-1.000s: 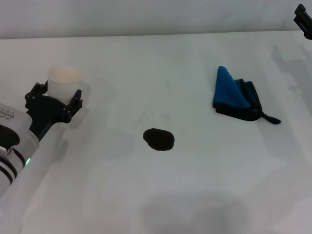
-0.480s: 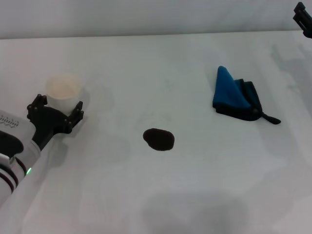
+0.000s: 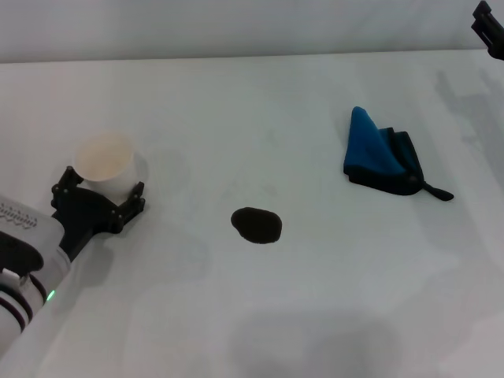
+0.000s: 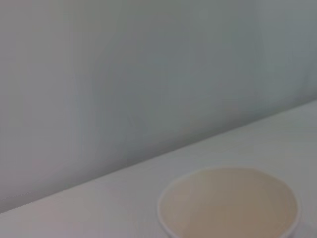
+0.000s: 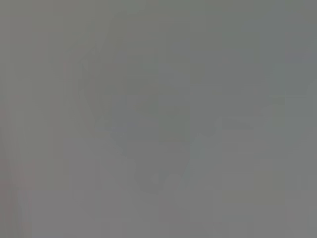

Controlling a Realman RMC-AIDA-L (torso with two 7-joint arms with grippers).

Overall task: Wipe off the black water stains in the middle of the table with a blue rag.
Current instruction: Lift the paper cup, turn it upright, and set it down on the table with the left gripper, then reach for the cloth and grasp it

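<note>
From the head view, the wiping has not begun. The black water stains (image 3: 256, 225) sit as one glossy dark blot in the middle of the desk (image 3: 260, 315), whole and unsmeared. The blue rag (image 3: 380, 154) lies bunched and untouched, well apart from the blot and far across the desk from the left hand (image 3: 96, 206). That hand rests low at the robot's left side, its black fingers spread apart and gripping nothing, with a paper cup (image 3: 104, 162) standing just beyond them, close to or between the fingertips; contact cannot be made out. The blot lies off to that hand's right, well clear of it. The right hand (image 3: 490, 27) shows only as a dark piece at the far corner, cut off by the frame, so I cannot tell how its fingers stand; the rag lies nearer to it than to the left hand. Picking up the rag and the wipe itself both remain.

The left wrist view shows the cup (image 4: 229, 202) from above, empty, close ahead, with the desk (image 4: 99, 203) and a plain wall behind; no fingers appear.

The right wrist view is a featureless grey blur; nothing can be identified.
</note>
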